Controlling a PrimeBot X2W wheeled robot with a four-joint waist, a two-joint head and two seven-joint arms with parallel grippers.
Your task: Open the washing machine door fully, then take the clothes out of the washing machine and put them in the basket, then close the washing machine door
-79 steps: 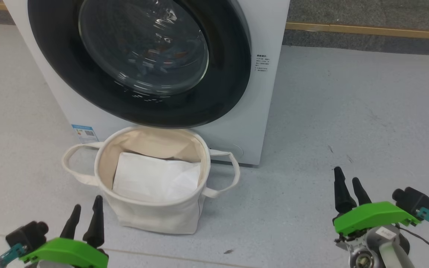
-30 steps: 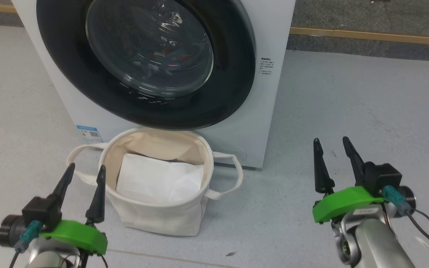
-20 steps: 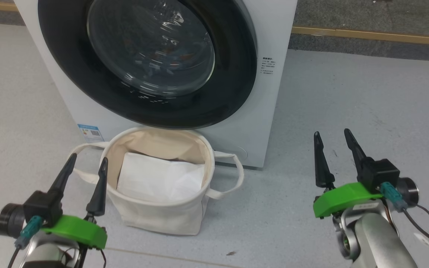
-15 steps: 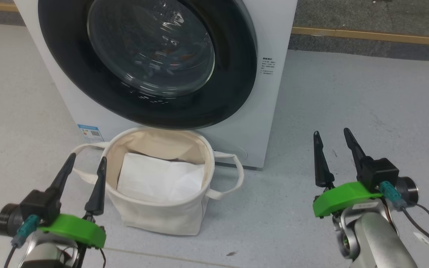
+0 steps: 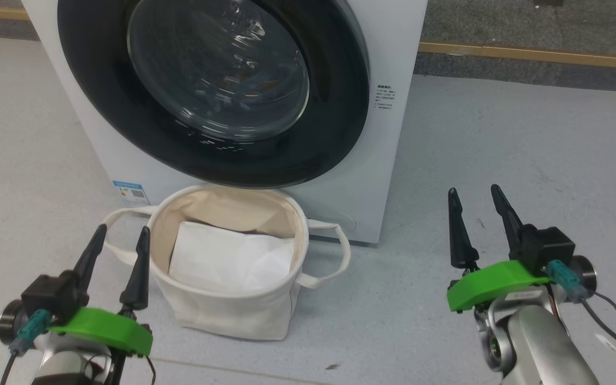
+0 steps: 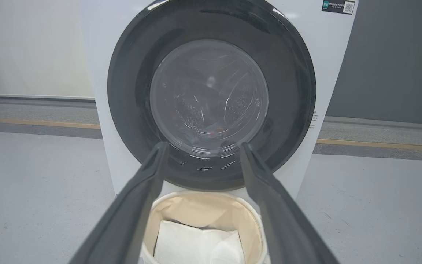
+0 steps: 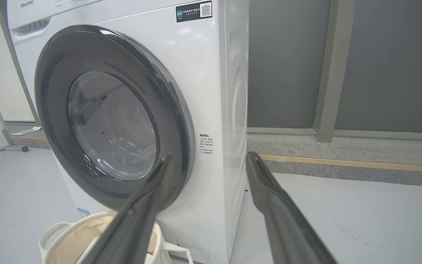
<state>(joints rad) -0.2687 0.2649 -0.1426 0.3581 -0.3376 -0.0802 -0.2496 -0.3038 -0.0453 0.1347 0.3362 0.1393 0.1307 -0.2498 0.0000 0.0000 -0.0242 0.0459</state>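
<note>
Glossy black rings the bulging glass of the shut washing machine door (image 5: 217, 69). The left end effector (image 5: 123, 229) and right end effector (image 5: 473, 189) gape empty.

The left gripper (image 5: 122, 230) and right gripper (image 5: 473, 190) each have two long, tapering black fingers (image 5: 459, 235) set on a curved bright-green plate (image 5: 492, 283). Beside each plate sits a boxy black camera block (image 5: 548, 250) with a teal connector (image 5: 564, 278) and a thin dark cable. The right forearm (image 5: 546, 353) is smooth silver-grey metal, and its wire carries a small white tag (image 5: 610, 342).
</note>
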